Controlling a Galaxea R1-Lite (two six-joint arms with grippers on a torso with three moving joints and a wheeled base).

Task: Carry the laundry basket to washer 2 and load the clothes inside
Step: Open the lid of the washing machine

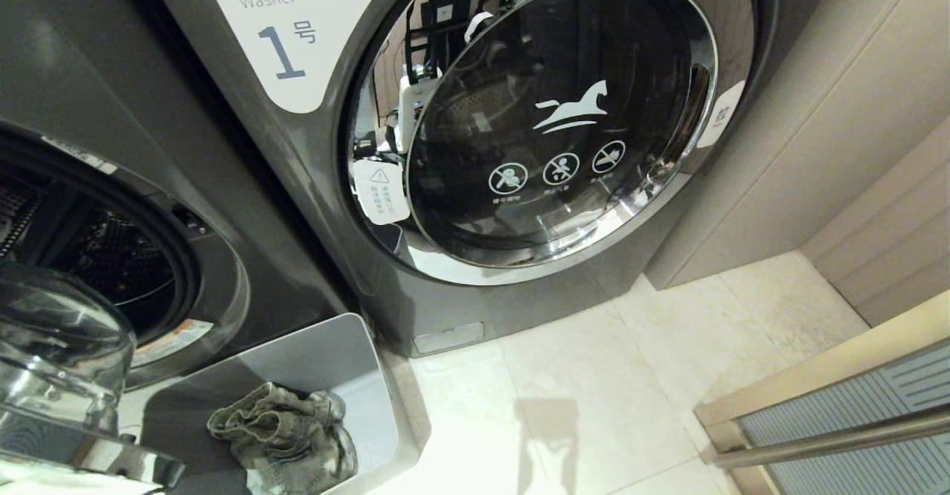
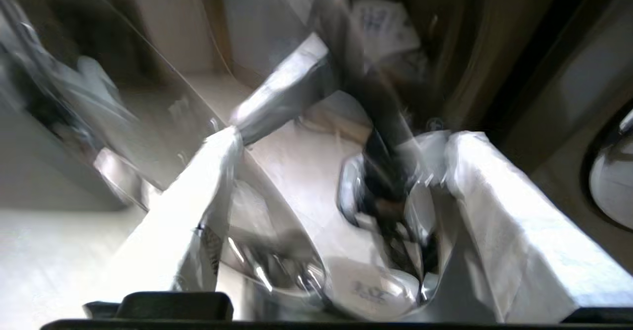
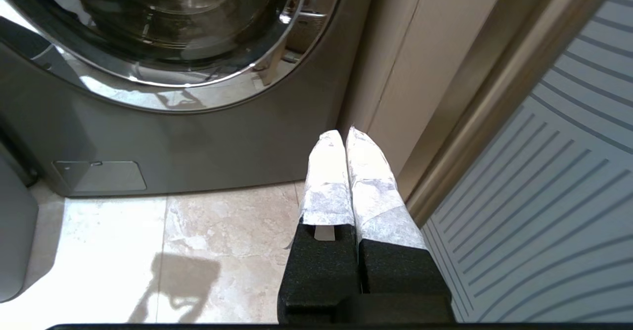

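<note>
Basket: the grey plastic rectangular laundry basket (image 1: 326, 354) stands on the pale tiled floor (image 1: 608, 376) at about 7 o'clock in the head view, touching or just beside the foot of the open machine at the left; the closed dark washer marked 1 (image 1: 297, 109) rises behind it at 12 o'clock

Clothes: the small crumpled garment of washed-out denim (image 1: 286, 436) lies in the bottom of the basket, toward its near end; its long axis runs roughly from 10 to 4 o'clock

Open drum: the perforated dark drum (image 1: 111, 257) gapes at 9 o'clock; its glass door (image 1: 59, 346) hangs open in front, just left of the basket

Left gripper: the left gripper (image 2: 336, 181), taped white, has its fingers spread wide and nothing between them; its view is smeared, showing pale floor, dark machine fronts, and glass and chrome, seemingly the open door; out of the head view

Right gripper: the right gripper (image 3: 346, 171) has its taped fingers pressed together, empty, parked low at the far right of washer 1, well apart from the basket

Key relation: the garment lies on the left arm's side, so the left arm seems nearer and should probably descend onto it
</note>
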